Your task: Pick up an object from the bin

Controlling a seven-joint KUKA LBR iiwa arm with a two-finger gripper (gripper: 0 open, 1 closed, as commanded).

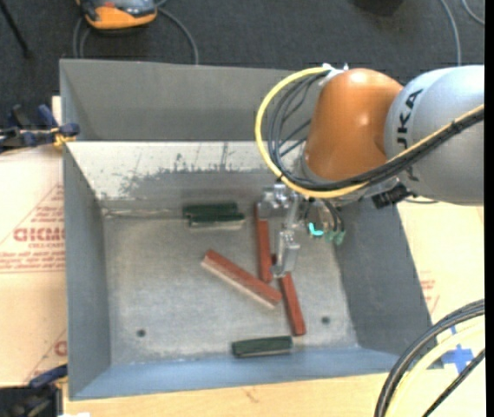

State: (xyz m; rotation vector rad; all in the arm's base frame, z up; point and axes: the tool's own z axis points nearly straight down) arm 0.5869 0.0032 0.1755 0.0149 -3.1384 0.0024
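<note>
The end effector (288, 261) is seen low at the right end of the slanted stick (236, 276), where the upright stick (265, 243) and the lower stick (293, 309) meet it. Whether it is spread or pressed together cannot be told. One stick alone should be straddled crosswise, its neighbours left untouched.

My wrist's orange cover (351, 120) looks glossy and smooth; the grey metal bin (86, 259) is matt, scuffed along its upper wall; the reddish sticks (238, 278) are matt.
</note>
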